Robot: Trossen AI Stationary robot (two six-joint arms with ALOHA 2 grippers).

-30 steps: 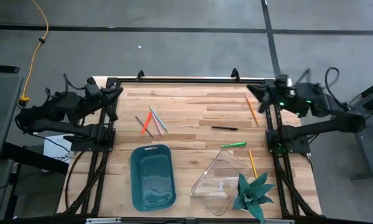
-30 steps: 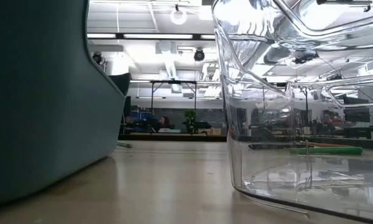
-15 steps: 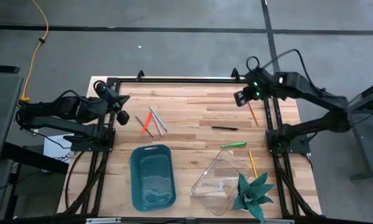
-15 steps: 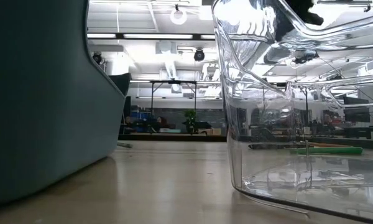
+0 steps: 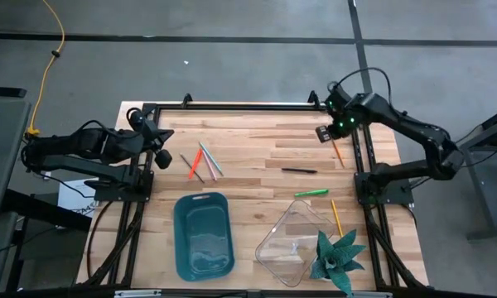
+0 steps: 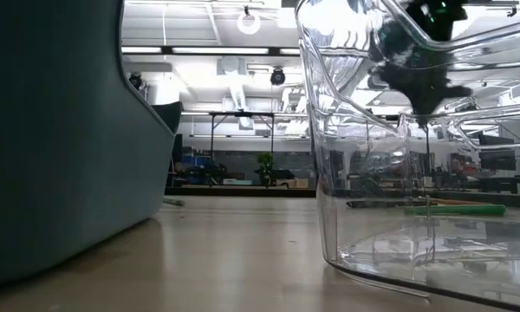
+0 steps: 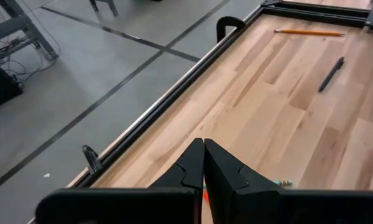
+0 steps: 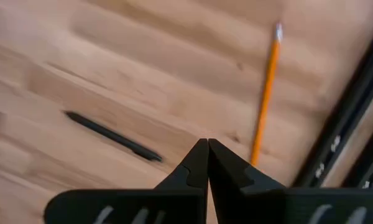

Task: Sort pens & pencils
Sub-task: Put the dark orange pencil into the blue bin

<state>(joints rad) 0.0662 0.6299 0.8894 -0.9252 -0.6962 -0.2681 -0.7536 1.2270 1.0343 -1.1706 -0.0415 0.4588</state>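
Note:
My right gripper (image 5: pixel 323 133) hangs shut above the table's far right, pointing down, beside an orange pencil (image 8: pixel 265 93) and a black pen (image 8: pixel 112 137); it touches neither. The low view shows it as a dark shape (image 6: pixel 420 82) through the clear container. A green pen (image 5: pixel 311 193) and a yellow pencil (image 5: pixel 337 217) lie flat nearer the front. At the far left lie a red-orange pen (image 5: pixel 195 164) and thin pencils (image 5: pixel 209 159). My left gripper (image 5: pixel 164 156) is shut beside them, clear of the wood.
A teal bin (image 5: pixel 204 234) stands at the front middle. A clear container (image 5: pixel 294 242) stands to its right, next to a green plant (image 5: pixel 338 261). A black frame rail (image 5: pixel 232 106) runs round the table. Bare wood lies in the middle.
My right gripper has swung from over the right frame in toward the table, come down and tipped to point downward, staying shut. My left gripper has moved a little toward the table and dipped, then kept still. Pens and pencils have not moved.

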